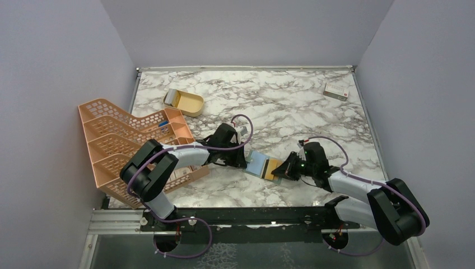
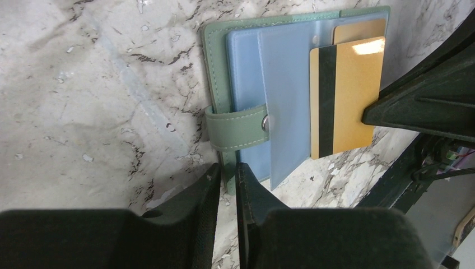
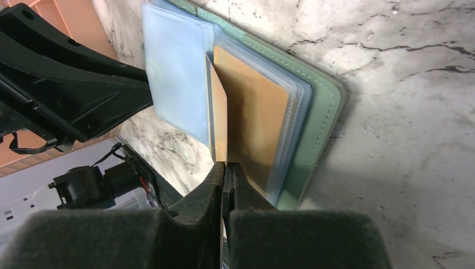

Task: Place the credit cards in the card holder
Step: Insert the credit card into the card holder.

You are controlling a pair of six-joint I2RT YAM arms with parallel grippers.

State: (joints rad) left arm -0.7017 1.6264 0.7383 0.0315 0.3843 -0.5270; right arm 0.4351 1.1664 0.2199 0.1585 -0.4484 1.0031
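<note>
Right wrist view: your right claw [image 3: 225,167] is clenched on a credit card [image 3: 219,115] held edge-up over the open card holder [image 3: 322,123], long axes parallel; left claw [image 2: 227,175] state unclear.

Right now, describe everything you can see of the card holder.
The card holder lies open and flat on the marble table. Its outer shell is grey-green and leather-like, with stitched edges and a snap tab folded over the pale blue, clear plastic sleeves. One tan card already sits in a sleeve. The left gripper appears to pinch its tab-side edge; the right gripper holds a second credit card over its other half.
</note>
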